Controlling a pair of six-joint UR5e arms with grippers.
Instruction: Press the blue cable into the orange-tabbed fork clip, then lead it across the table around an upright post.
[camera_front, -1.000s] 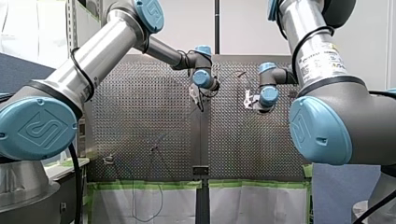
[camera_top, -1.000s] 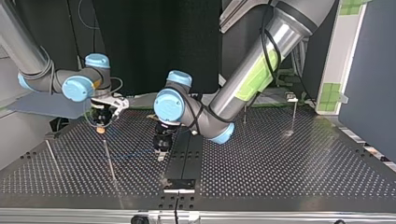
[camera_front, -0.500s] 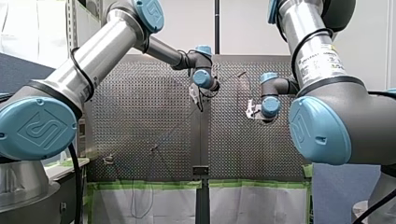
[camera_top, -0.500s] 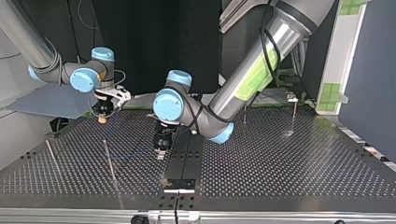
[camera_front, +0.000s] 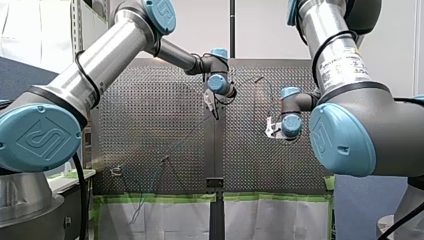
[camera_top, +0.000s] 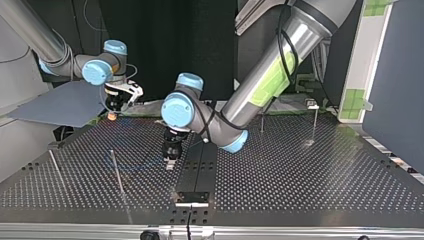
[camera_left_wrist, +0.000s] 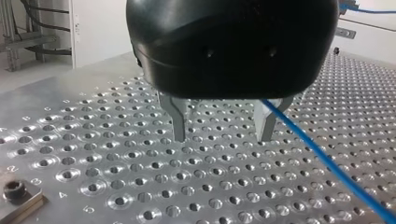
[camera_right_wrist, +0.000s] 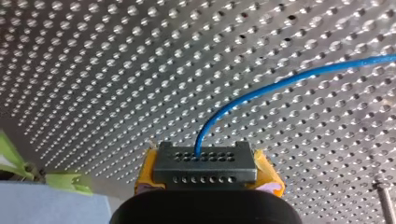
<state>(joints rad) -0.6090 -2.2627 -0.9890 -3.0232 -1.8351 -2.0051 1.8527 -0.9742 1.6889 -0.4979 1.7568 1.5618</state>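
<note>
The blue cable comes out of a dark, many-holed block between the yellow pads of my right gripper, and curves away over the perforated table. In the top view that gripper hangs above the table's far left. My left gripper stands open just above the plate, near the middle strip. The cable slants past one metal finger, and nothing sits between the two. I cannot make out an orange-tabbed clip in any view.
Thin upright posts stand in the top view at the near left, the far left edge and the back right. A small bracket sits at the front view's lower left. A bolted block lies beside my left gripper.
My right gripper has carried the cable away from the near-left post, toward the table's far edge and a little rightward in the top view. My left arm has barely shifted.
</note>
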